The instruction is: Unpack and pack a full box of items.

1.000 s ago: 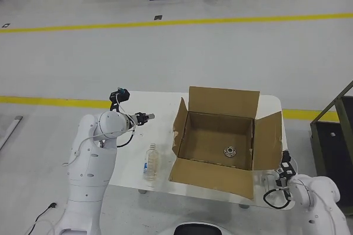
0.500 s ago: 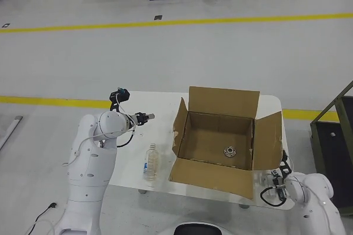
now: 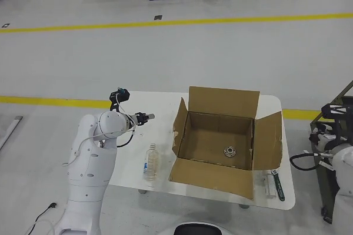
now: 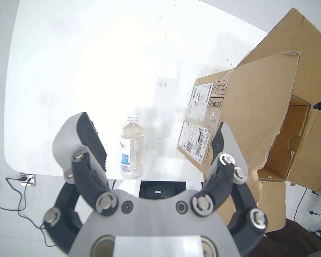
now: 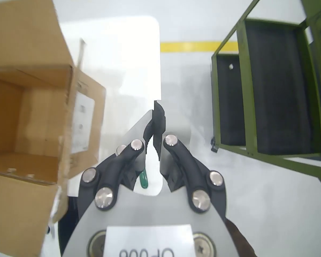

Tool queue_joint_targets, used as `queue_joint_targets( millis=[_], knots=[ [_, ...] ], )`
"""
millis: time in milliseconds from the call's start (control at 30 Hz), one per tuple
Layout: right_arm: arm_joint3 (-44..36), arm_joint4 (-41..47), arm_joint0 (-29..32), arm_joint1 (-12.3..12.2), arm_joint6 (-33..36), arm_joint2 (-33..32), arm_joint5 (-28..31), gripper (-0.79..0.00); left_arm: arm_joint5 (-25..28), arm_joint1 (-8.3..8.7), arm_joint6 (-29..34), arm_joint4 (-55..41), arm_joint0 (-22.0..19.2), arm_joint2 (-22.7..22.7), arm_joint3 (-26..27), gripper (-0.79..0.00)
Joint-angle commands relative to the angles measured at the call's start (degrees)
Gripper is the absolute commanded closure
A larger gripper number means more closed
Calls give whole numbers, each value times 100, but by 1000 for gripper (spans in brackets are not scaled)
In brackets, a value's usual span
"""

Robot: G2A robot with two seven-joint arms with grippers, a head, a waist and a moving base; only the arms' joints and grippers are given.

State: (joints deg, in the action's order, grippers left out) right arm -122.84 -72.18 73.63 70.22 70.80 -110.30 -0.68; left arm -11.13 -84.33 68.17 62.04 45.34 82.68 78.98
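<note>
1. Table (image 3: 159,106): white, rounded corners; it carries the box, the bottle and two small items.

2. Box (image 3: 223,141): brown cardboard, open, all four flaps spread, standing on the right half of the table. Position unchanged from a second ago.

3. Rack (image 3: 341,117): green frame with dark panels, on the floor to the right of the table.

4. Right gripper (image 5: 157,120): jaws pressed together, holding nothing. A second ago it hung at the table's front right corner beside the box. The arm has since swung away and is now off the table, by the rack.

5. Left gripper (image 4: 152,129): jaws spread wide and empty, above the left part of the table. No movement since the earlier frames.

6. Bottle (image 3: 150,161): clear plastic, lying on its side near the front edge, just left of the box. Unmoved.

7. Green-handled item (image 3: 279,189): lying on the table at the front right corner, with a pale item (image 3: 269,184) just beside it. Both are uncovered now that the right arm has left.

8. Round part (image 3: 230,151): small, on the box floor, as before.
</note>
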Motion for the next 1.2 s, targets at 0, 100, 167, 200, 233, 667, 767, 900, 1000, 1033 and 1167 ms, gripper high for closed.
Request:
queue_joint_targets(
  millis=[0,100,167,200,233,667,767,900,1000,1033,1167],
  knots=[
    [-231,129,-261,-3,-52,259,-58,0,0,0,0,0,0,0,0,-785],
    [-405,256,-598,-4,-16,811,-47,0,0,0,0,0,0,0,0,-785],
    [-467,174,-808,-12,111,1325,160,0,0,0,0,0,0,0,0,-785],
    [-469,13,-894,-18,168,1620,316,0,0,0,0,0,0,0,0,-785],
    [-437,-186,-967,-21,220,1959,483,0,0,0,0,0,0,0,0,-785],
    [2508,-1711,-1618,239,581,4797,-111,0,0,0,0,0,0,0,0,-785],
    [3102,-1824,-1766,309,623,4997,-293,0,0,0,0,0,0,0,0,-785],
    [3650,-1947,-1947,371,842,5128,-305,0,0,0,0,0,0,0,0,-785],
    [3913,-1959,-2100,406,973,5145,-229,0,0,0,0,0,0,0,0,-785],
    [3998,-1977,-2147,416,960,5140,-222,0,0,0,0,0,0,0,0,-785],
    [4348,-2004,-2259,452,760,5152,-150,-314,0,0,0,0,0,0,0,-785]
  ],
)
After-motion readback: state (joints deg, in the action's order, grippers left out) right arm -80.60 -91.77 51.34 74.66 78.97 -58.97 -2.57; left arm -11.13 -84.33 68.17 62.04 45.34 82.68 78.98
